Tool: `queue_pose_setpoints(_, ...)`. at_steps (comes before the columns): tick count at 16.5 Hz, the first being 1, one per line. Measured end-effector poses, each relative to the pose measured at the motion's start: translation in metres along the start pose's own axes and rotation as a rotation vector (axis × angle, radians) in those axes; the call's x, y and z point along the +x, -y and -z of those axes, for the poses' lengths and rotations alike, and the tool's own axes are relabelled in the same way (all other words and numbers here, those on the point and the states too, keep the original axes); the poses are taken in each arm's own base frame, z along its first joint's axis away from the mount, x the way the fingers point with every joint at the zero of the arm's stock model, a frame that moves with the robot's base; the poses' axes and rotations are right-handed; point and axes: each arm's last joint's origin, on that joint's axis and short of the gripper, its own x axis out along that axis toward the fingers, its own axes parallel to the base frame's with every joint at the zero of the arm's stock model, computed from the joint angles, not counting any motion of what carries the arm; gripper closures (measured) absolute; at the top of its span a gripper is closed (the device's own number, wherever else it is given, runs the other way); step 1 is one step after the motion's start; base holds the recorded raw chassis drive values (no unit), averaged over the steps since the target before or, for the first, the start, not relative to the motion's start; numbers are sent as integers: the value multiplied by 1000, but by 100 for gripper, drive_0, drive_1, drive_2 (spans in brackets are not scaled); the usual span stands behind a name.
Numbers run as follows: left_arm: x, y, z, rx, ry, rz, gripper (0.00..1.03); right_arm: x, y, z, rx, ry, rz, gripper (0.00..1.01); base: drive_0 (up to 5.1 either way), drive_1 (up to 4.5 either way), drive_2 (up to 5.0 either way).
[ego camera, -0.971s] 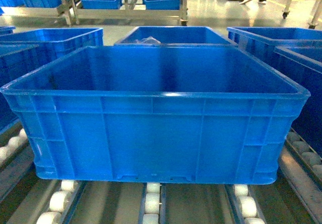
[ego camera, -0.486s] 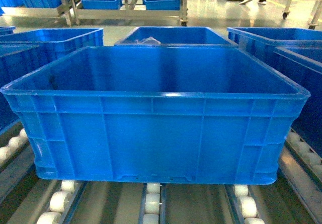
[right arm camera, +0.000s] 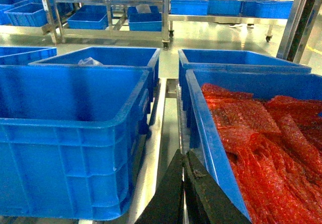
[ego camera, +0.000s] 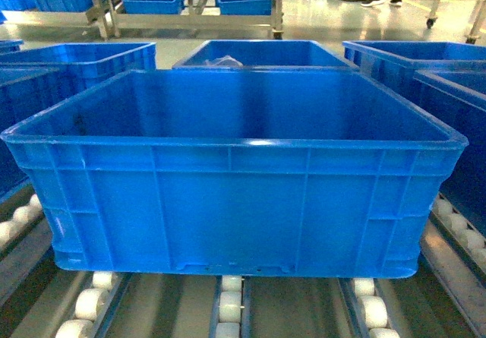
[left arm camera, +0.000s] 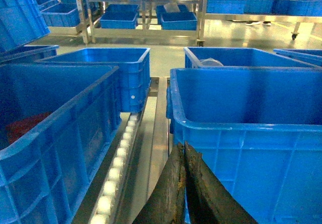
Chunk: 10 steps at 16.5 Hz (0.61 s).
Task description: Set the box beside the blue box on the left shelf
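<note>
The left gripper (left arm camera: 183, 183) shows at the bottom centre of its wrist view, its two dark fingers pressed together with nothing between them, set low in the gap just off the near left corner of the box (left arm camera: 246, 133). The right gripper (right arm camera: 183, 194) sits at the bottom centre of its own view, fingers likewise closed on nothing, in the narrow gap between the box (right arm camera: 70, 133) and a neighbouring crate (right arm camera: 251, 133) filled with red bubble wrap (right arm camera: 261, 138).

In the head view neither gripper is visible. At the left edge stand other blue crates (ego camera: 76, 61), one behind another. The box (ego camera: 235, 201) fills the middle of the frame, open-topped and empty, sitting upright on the left shelf (ego camera: 228, 307), whose white rollers (ego camera: 89, 301) show in rows along the bottom. Directly behind it another blue crate (ego camera: 262, 53) holds something pale at its left inner corner; I cannot tell what. At the right edge more blue crates (ego camera: 456, 87) stand close beside the box.

In the left wrist view a roller rail (left arm camera: 118, 168) runs between the box and the blue crate (left arm camera: 50, 148) on the left; the two are apart, not touching. Metal racks (ego camera: 190, 4) with further blue bins cross the top of the head view.
</note>
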Motion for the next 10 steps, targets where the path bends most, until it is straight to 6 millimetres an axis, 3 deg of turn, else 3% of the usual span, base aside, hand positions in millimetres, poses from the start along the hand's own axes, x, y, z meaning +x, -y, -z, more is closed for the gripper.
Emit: queue_pose_setpoints(10, -19, 0, -1, 0, 3, 0, 100, -18, 0, -1, 0, 6, 0, 100, 0, 0, 0)
